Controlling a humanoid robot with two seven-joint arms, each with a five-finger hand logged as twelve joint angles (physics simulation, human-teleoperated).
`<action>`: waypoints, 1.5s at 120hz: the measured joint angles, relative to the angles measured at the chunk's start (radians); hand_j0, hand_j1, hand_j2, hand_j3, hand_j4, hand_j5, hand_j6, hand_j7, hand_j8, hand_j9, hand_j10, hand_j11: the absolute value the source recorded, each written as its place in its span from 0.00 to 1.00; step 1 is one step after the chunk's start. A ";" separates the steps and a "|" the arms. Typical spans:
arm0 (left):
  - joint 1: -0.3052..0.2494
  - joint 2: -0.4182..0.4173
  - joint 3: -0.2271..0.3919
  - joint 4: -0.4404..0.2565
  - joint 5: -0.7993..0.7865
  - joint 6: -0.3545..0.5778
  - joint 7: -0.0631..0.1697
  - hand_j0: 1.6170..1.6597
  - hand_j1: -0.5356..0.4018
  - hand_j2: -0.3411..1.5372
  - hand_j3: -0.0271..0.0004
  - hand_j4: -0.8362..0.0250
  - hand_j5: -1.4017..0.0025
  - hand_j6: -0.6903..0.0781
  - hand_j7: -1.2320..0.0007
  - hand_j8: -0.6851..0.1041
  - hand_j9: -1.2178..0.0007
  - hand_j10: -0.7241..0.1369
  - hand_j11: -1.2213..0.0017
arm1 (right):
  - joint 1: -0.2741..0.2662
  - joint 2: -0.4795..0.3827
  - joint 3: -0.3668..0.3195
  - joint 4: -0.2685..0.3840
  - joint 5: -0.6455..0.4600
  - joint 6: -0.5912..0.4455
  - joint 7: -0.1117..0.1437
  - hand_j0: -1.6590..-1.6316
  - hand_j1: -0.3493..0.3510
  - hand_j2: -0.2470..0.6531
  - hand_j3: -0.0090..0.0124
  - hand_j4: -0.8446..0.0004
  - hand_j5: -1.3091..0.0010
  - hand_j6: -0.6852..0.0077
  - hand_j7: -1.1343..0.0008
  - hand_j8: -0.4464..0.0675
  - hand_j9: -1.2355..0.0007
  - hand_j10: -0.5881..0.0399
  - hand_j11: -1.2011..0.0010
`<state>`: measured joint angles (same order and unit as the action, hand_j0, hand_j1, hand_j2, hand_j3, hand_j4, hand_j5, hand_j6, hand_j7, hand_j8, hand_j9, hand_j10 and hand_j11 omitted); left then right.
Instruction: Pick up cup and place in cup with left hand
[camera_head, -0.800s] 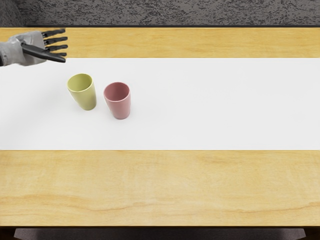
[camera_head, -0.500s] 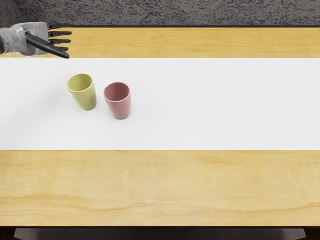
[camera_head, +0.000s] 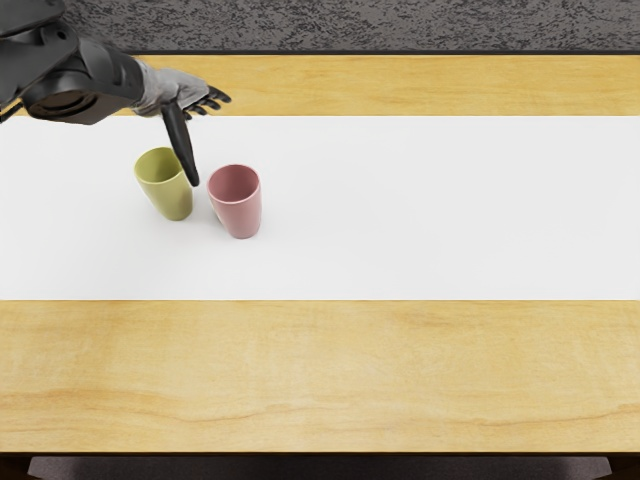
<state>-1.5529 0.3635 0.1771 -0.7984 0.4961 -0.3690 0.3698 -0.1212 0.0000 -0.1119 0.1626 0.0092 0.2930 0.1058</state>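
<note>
A long desk of pale, honey-coloured wood (camera_head: 330, 375) is stretching across the whole view in front of me, its grain running in soft wavy lines from side to side. Over its middle a broad, smooth white band (camera_head: 430, 210) is lying from one side of the view to the other, leaving wood showing along the far and near edges. Beyond the far edge, a dark grey, rough-looking mottled surface (camera_head: 350, 25) is filling the back of the room, and below the near edge a narrow dark strip (camera_head: 320, 468) is showing.

From the left, a black and dark grey jointed robot arm (camera_head: 70, 75) is reaching in over the far left part of the desk. Its pale grey left hand with black digits (camera_head: 178, 92) is hovering by the cups, on their far side.

The tapered pink cup (camera_head: 240, 205) and the tapered yellow-green cup (camera_head: 168, 195) are standing upright on the white band, side by side and slightly apart, their mouths facing up.

The fingers (camera_head: 208, 100) are spreading loosely and holding nothing; the black thumb (camera_head: 180, 143) is pointing down across the yellow-green cup's rim, though I can't tell whether it is touching.
</note>
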 joint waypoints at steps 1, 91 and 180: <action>-0.003 -0.001 0.006 -0.009 0.006 0.011 0.000 0.96 0.92 0.18 0.99 0.95 0.98 0.87 0.98 0.85 0.98 0.82 0.98 | 0.000 0.000 0.000 0.000 0.000 0.000 0.000 0.04 0.02 0.27 0.42 0.99 0.99 0.97 0.99 0.85 0.99 0.92 0.99; -0.001 0.016 0.156 -0.409 0.140 0.412 0.000 0.96 0.63 0.21 0.99 0.69 0.77 0.58 0.74 0.56 0.74 0.56 0.74 | 0.000 0.000 0.000 0.000 0.000 0.000 0.000 0.04 0.02 0.27 0.42 0.99 0.99 0.97 0.99 0.85 0.99 0.92 0.99; -0.006 0.006 0.189 -0.427 0.143 0.448 0.004 0.94 0.44 0.23 0.99 0.50 0.61 0.39 0.55 0.49 0.55 0.42 0.55 | 0.000 0.000 0.000 0.000 0.000 0.000 0.000 0.04 0.02 0.27 0.42 0.99 0.99 0.97 0.99 0.85 0.99 0.92 0.99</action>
<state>-1.5584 0.3697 0.3666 -1.2257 0.6387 0.0791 0.3742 -0.1212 0.0000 -0.1119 0.1626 0.0092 0.2930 0.1058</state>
